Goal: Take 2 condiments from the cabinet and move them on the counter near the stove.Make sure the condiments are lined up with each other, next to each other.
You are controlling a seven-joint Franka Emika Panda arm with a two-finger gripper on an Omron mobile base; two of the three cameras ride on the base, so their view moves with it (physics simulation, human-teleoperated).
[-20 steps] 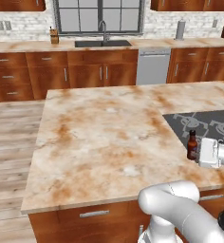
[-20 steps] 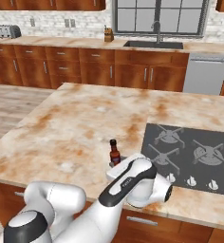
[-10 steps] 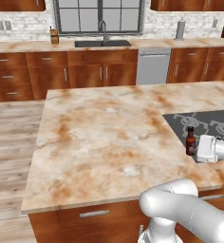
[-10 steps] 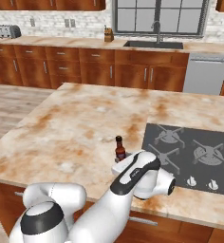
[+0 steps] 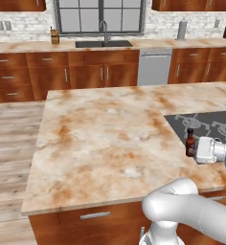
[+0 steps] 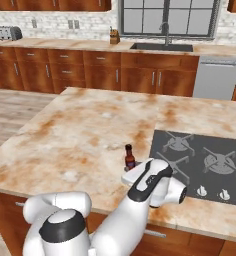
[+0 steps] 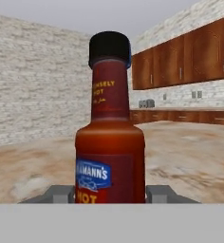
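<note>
The sauce bottle [image 7: 110, 137] stands upright on the countertop [image 5: 110, 139], just off the stove [image 6: 205, 160] at its 9 o'clock edge. It looks small, light, rigid and likely slick, easily tipped; the wide lower body is the place to grip. The gripper [image 7: 109, 193] flanks it low; whether it pinches the bottle I cannot tell. The marbled slab is flat, with cabinets [image 5: 86, 72] at 12 o'clock.

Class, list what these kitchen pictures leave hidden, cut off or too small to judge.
- Sauce bottle: base and lower label cut off in the hand view.
- Whether the jaws touch the bottle: hidden in both base views by the white hand.
- Stove: cut by the left base view's right edge.
</note>
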